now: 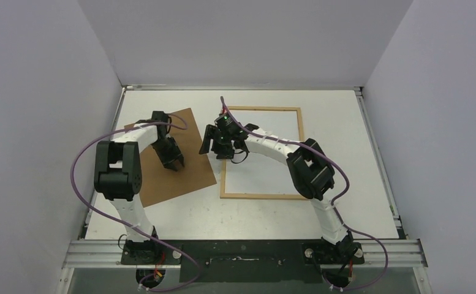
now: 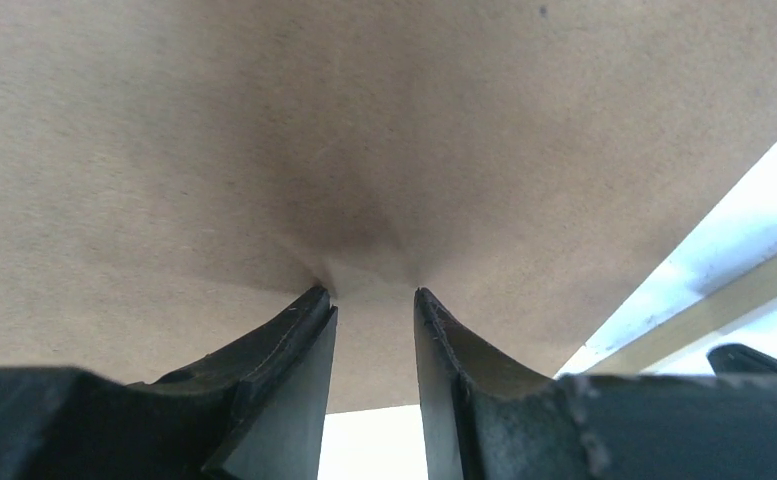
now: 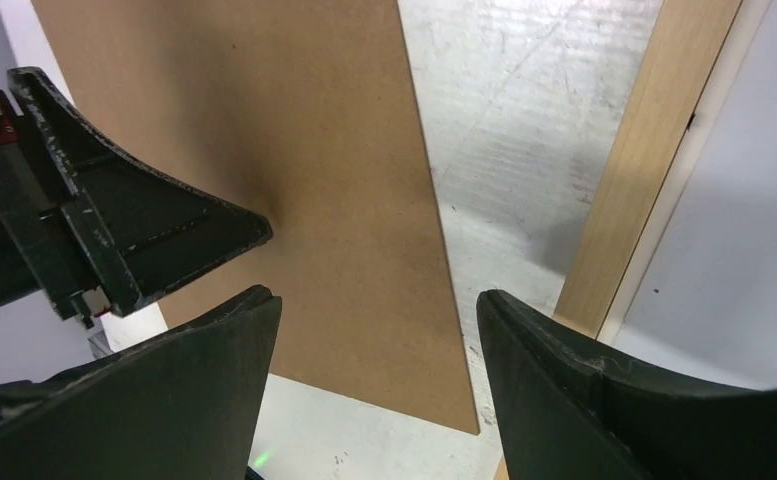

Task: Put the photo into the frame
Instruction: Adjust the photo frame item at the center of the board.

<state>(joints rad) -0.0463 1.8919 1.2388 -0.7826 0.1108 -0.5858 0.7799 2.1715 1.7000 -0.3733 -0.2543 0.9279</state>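
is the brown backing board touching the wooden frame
Apart. The right wrist view shows a strip of bare table between the edge of the brown board and the frame.

frame (image 1: 263, 196) partly behind right arm (image 1: 272, 144), panel (image 1: 189, 174) partly under left arm (image 1: 138, 131)

The frame (image 1: 253, 196), thin pale wood strips, lies flat, one strip just right of the fingers (image 3: 584, 400) of the right gripper (image 3: 374, 300). The photo (image 3: 744, 200), seemingly white side up, lies inside it.
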